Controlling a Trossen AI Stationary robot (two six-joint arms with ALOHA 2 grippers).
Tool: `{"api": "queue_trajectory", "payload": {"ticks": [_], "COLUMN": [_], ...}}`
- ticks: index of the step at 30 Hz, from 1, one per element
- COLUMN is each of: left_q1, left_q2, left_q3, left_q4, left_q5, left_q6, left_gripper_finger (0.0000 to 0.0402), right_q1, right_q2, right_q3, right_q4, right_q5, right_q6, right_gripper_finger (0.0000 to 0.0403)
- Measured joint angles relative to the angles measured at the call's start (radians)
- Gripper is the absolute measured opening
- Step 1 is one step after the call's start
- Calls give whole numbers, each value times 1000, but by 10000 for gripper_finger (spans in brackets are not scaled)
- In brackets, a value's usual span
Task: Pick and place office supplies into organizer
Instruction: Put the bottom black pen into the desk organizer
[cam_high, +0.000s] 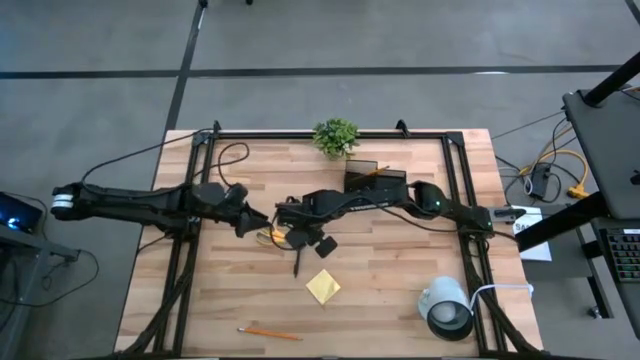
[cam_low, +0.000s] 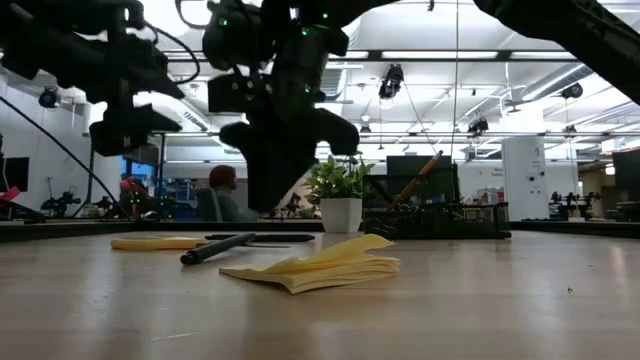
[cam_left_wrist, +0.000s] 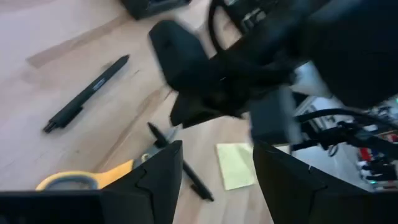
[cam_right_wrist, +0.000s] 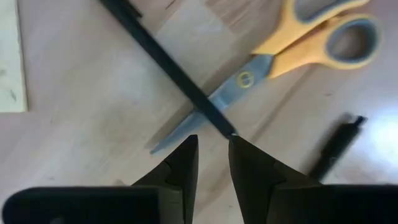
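Right now my right gripper (cam_right_wrist: 212, 155) hangs just over the table with its fingers parted only narrowly and nothing between them, its tips at the end of a black pen (cam_right_wrist: 166, 67) that lies across the blades of the yellow-handled scissors (cam_right_wrist: 273, 59). That overlap worries me: if I close here I may pinch pen and blade together, or nudge the pen so it rolls off. A second pen (cam_right_wrist: 336, 146) lies just beside, easy to knock. My left gripper (cam_left_wrist: 214, 171) hovers close by, fingers partly open and empty, facing the right arm's wrist, so the two arms could clash over this cluster. Further out, the sticky-note pad (cam_high: 322, 286) and an orange pencil (cam_high: 268, 332) wait on the table. The organizer (cam_high: 372, 178) sits at the far edge near the plant (cam_high: 335, 136), under the right arm.
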Motion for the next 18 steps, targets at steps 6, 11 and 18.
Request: {"api": "queue_trajectory", "payload": {"ticks": [6,11,18], "left_q1": [0,0,0], "left_q2": [-79,-120,-143], "left_q3": [0,0,0], "left_q4": [1,1,0], "left_q5": [0,2,3], "left_q6": [-3,-5,-26], "left_gripper_finger": [180,180,180], "right_q1": [-2,-1,-6], "right_q2": [0,0,34], "right_q3": [-45,-50,-52], "right_q4": [78,114,125], "right_q5": [5,4,4], "right_q6": [-26,-80,-125], "right_gripper_finger": [79,86,87]}}
